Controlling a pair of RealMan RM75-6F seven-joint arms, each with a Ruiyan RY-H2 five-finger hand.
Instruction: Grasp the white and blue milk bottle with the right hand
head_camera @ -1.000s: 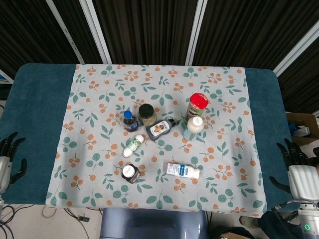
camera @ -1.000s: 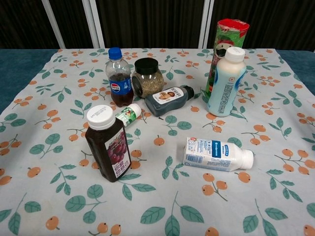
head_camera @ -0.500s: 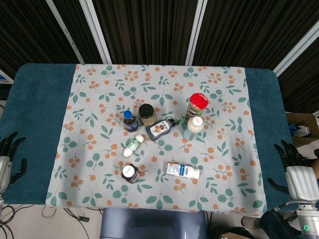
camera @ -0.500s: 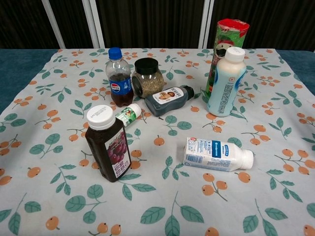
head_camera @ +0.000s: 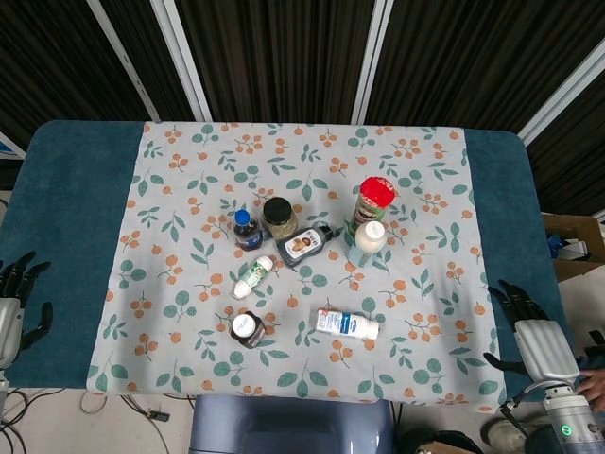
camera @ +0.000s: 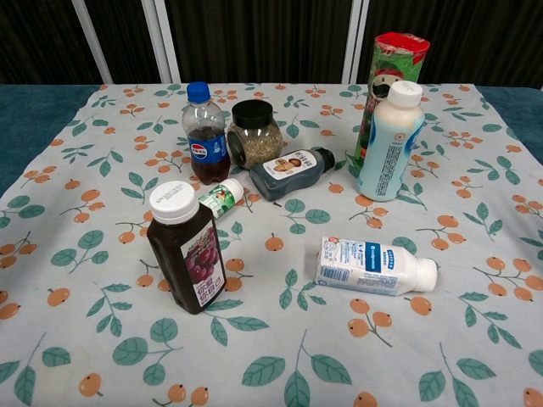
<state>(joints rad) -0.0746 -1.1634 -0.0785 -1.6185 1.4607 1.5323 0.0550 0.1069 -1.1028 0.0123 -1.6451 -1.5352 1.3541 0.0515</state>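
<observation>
White and blue milk bottle (camera: 375,266) lies on its side on the floral cloth (head_camera: 189,180), cap pointing to the robot's right, near the front edge of the tabletop (head_camera: 76,189); nothing touches it. In the head view the same milk bottle (head_camera: 347,324) sits front of centre

Right hand (head_camera: 534,336) hovers at the front right corner, over the edge of the blue tabletop beside the cloth, fingers spread, holding nothing, well apart from the milk bottle. Left hand (head_camera: 11,303) at the far left edge, fingers apart, empty, partly cut off by the frame. Neither hand shows in the chest view

Other things on the cloth: dark juice bottle (camera: 185,248) with white cap stands upright left of the milk bottle. Small green and white bottle (camera: 219,198) lies on its side just behind the juice bottle. Cola bottle (camera: 204,136) with blue cap upright, glass jar (camera: 254,134) with black lid just beside it on the right. Dark sauce bottle (camera: 291,172) lies tilted on its side in front of the jar. Tall pale bottle (camera: 389,142) with white cap stands upright, right in front of a red and green canister (camera: 392,59); whether they touch, cannot tell
</observation>
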